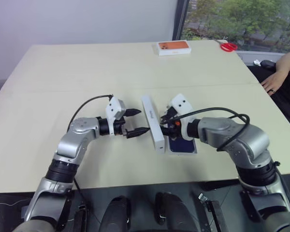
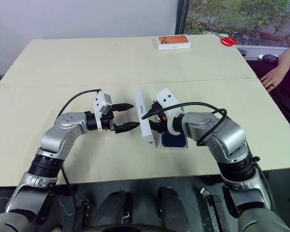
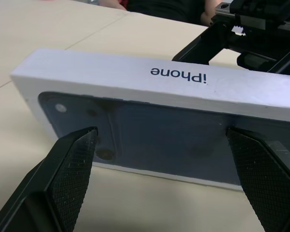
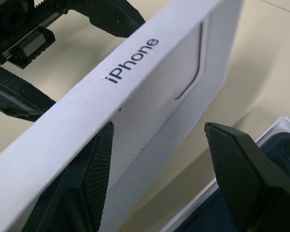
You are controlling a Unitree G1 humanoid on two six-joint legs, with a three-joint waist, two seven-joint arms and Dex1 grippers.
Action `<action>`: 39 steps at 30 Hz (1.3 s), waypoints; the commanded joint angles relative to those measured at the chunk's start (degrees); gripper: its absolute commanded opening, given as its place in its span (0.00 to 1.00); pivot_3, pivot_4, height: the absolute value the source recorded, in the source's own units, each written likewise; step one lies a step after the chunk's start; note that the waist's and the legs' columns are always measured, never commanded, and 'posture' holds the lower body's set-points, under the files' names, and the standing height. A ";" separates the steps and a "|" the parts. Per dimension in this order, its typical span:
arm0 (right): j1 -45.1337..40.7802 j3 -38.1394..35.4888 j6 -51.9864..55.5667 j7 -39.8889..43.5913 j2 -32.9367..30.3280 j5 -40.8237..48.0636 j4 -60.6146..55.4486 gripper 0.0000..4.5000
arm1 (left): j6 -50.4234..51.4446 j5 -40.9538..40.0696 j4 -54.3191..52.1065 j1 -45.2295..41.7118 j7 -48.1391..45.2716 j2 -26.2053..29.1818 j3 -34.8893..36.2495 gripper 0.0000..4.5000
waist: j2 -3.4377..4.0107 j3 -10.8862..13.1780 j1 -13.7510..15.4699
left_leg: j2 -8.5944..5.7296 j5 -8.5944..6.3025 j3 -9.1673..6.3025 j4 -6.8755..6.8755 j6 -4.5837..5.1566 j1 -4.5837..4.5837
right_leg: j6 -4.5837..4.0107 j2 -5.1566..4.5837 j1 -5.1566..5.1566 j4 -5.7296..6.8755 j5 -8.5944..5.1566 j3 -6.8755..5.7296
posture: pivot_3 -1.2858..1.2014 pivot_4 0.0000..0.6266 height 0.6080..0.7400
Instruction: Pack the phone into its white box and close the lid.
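I've got the phone (image 1: 182, 145) already lying in the white box (image 1: 182, 151) on the table (image 1: 87, 72), right in front of me, so packing is done as far as I can see. What's left is the lid (image 1: 152, 123). It stands on its long edge just to the left of the box, printed face toward my left arm, hollow side toward my right.

My right gripper (image 4: 159, 159) sits at the lid's hollow side with its jaws partly spread; one finger lies against the lid's wall, the other hangs free over the box, so I can't say it has a real hold. My left gripper (image 1: 136, 121) hovers just beside the lid's printed face, jaws wide and holding nothing.

By my reckoning the task is past halfway. I'd need to tip the lid over toward the box, line its rim up with the base, and press it down. The risk is the lid toppling the wrong way or landing askew.
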 commanded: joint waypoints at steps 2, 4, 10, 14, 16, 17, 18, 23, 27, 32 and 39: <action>-1.21 0.08 0.67 0.53 1.79 0.87 -3.14 0.70 | -1.19 -0.42 -1.91 -0.94 0.34 -0.88 0.71 1.00 | 0.00 0.00 0.00 | 0.00 0.00 0.00 0.00 0.00 0.00 | 0.00 0.00 0.00 0.01 0.00 0.00 | 0.52 0.24 1.00; -0.74 -0.38 1.02 0.65 1.43 0.79 -3.39 0.70 | -1.27 -0.29 -1.72 -0.97 0.37 -1.04 0.61 1.00 | 0.00 0.00 0.00 | 0.00 0.00 0.00 0.00 0.00 0.00 | 0.00 0.00 0.00 0.01 0.00 0.00 | 0.52 0.24 1.00; 1.15 -1.77 2.29 0.84 0.16 0.74 -4.73 0.70 | -1.73 0.30 -1.04 -1.40 0.30 -2.18 -0.27 1.00 | 0.00 0.00 0.01 | -0.01 0.00 0.00 0.00 0.00 0.00 | 0.00 0.00 0.00 0.01 0.00 0.00 | 0.52 0.24 1.00; 2.94 -2.65 2.71 1.06 -1.42 0.25 -5.72 0.70 | -1.74 0.78 -0.85 -1.71 -0.26 -3.02 -0.93 1.00 | 0.00 0.00 0.07 | -0.02 0.00 0.00 0.00 0.00 0.00 | 0.00 -0.02 0.02 0.00 0.00 0.00 | 0.52 0.24 1.00; 4.21 -3.51 2.35 1.53 -3.22 -0.21 -6.24 0.70 | -1.91 1.06 -0.71 -1.71 -0.49 -3.14 -1.18 1.00 | 0.00 0.00 0.06 | -0.03 0.00 0.01 0.01 0.00 0.00 | 0.00 -0.02 0.02 0.00 0.00 0.00 | 0.52 0.24 1.00; 4.77 -3.72 1.90 1.84 -4.24 -0.53 -6.46 0.70 | -1.92 1.13 -0.66 -1.71 -0.58 -3.18 -1.23 1.00 | 0.00 0.00 0.06 | -0.03 0.00 0.01 0.00 0.00 0.01 | 0.00 -0.02 0.02 0.00 0.00 0.00 | 0.52 0.24 1.00; 5.12 -3.80 1.55 2.07 -4.92 -0.73 -6.59 0.70 | -1.92 1.18 -0.62 -1.72 -0.66 -3.22 -1.23 1.00 | 0.00 0.00 0.04 | -0.03 0.00 0.00 0.00 0.00 0.01 | 0.00 -0.02 0.02 0.00 0.00 0.00 | 0.52 0.24 1.00; 7.57 -6.65 -0.46 4.01 -9.48 -1.41 -6.49 0.70 | -1.61 1.11 -1.02 -1.56 -1.26 -3.36 -1.79 1.00 | 0.00 0.00 0.04 | -0.03 0.00 0.00 0.00 0.00 0.02 | 0.00 0.00 0.03 0.01 0.00 0.00 | 0.52 0.24 1.00; 9.09 -8.48 -2.04 5.31 -12.37 -1.96 -6.01 0.70 | -1.44 1.10 -1.30 -1.67 -1.29 -3.97 -2.37 1.00 | 0.00 0.00 0.07 | -0.03 0.00 0.01 0.01 0.00 0.03 | 0.00 0.00 0.04 0.00 0.00 0.00 | 0.52 0.24 1.00; 10.38 -11.63 -3.74 6.52 -15.54 -3.13 -4.10 0.70 | -1.79 1.67 -0.73 -2.91 -0.49 -6.58 -3.99 1.00 | 0.00 0.00 0.18 | -0.03 0.00 0.01 0.01 0.00 0.03 | 0.01 0.00 0.05 -0.01 0.00 0.00 | 0.52 0.24 1.00; 11.51 -14.42 -5.36 7.16 -17.83 -4.70 -2.04 0.70 | -2.23 2.77 0.84 -4.84 -0.22 -9.93 -5.77 1.00 | -0.01 -0.01 0.25 | -0.05 0.00 0.01 0.02 0.00 0.04 | 0.01 0.00 0.08 -0.02 0.00 0.00 | 0.52 0.24 1.00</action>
